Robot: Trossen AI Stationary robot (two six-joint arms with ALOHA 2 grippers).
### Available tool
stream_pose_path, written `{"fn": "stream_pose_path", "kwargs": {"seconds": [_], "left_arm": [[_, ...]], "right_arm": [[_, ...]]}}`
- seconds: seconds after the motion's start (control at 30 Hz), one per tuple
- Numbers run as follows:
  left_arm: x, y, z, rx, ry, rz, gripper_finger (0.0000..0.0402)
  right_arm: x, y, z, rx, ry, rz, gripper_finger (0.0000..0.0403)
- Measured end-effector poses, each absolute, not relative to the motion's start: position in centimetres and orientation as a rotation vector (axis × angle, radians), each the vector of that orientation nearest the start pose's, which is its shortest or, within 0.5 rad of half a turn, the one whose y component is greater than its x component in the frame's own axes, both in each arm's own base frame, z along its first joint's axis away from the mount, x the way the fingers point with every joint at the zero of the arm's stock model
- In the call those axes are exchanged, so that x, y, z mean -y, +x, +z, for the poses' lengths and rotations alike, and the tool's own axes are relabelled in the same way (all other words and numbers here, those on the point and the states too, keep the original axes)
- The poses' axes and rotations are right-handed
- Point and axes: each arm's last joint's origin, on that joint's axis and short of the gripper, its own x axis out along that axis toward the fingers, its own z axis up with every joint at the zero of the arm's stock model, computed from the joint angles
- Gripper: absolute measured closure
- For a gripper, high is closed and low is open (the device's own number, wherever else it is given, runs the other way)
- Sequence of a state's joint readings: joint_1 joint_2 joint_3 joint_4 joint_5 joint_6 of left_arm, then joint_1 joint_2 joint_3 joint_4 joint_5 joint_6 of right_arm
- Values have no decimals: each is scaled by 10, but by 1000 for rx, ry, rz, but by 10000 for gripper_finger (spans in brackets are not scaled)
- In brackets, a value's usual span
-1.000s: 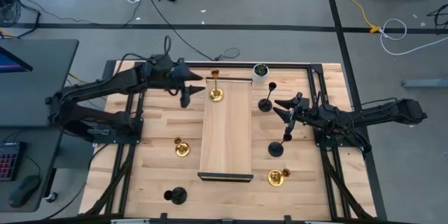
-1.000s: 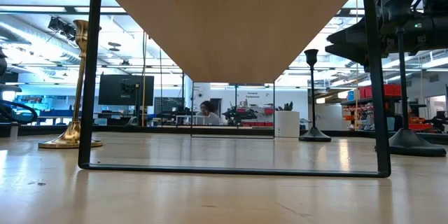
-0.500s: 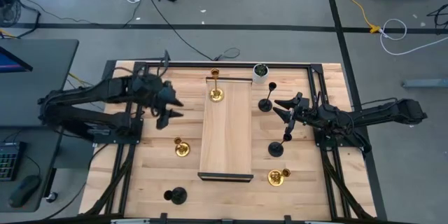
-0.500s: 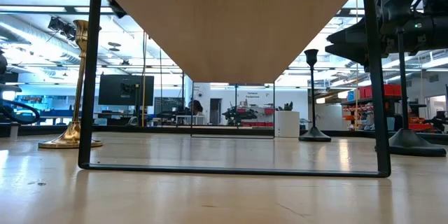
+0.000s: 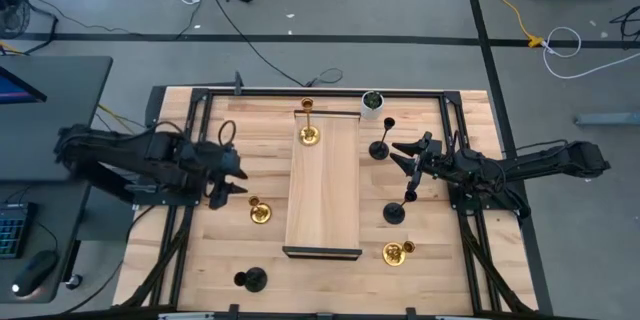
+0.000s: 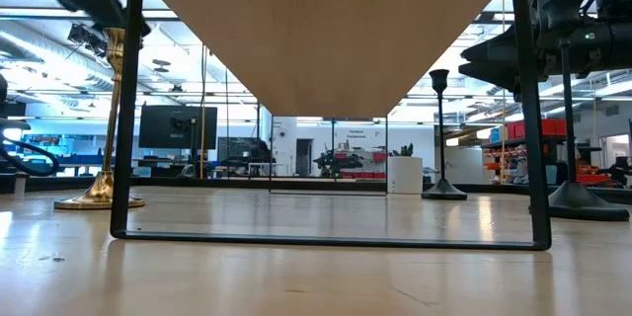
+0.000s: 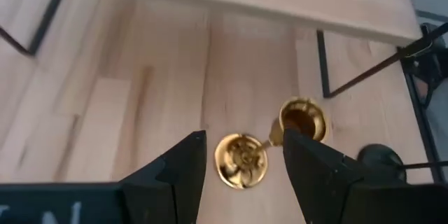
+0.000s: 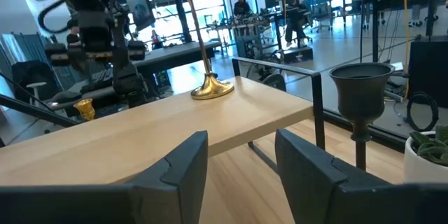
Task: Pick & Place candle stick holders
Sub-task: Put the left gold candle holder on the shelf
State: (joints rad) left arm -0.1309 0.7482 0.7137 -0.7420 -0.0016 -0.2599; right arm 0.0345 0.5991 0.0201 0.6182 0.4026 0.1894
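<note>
Left gripper point(image 5: 222, 182) poised with fingers spread, just beside the shiny gold candle stick holder point(image 5: 259, 211) on the table.

From our left wrist view, our two dark fingers stand apart, framing that gold holder's round base point(image 7: 241, 160) and small cup top point(image 7: 302, 120). It stands on the pale wooden table point(image 5: 225, 248), left of the raised wooden shelf point(image 5: 323, 195), where another gold holder point(image 5: 308, 130) stands. We judge it rigid, light, top-heavy and slippery, so we would take it on the thin stem, low down. Our right gripper point(image 5: 407, 156) waits with fingers apart near two matte black candle stick holders point(image 5: 381, 146).
</note>
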Motion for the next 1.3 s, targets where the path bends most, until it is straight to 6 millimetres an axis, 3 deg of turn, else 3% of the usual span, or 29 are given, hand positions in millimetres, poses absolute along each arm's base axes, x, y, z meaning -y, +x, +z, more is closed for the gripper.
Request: {"fn": "stream_pose_path", "kwargs": {"seconds": [0.67,1.1,1.3], "left_arm": [[48,140,219,-745,-230,-79,211],[54,139,174,-645,-288,-80,211],[56,138,163,-591,-299,-106,211]], "right_arm": [[7,135,172,74,196,-364,234],[7,134,172,74,196,-364,234],[7,135,172,74,196,-364,234]]}}
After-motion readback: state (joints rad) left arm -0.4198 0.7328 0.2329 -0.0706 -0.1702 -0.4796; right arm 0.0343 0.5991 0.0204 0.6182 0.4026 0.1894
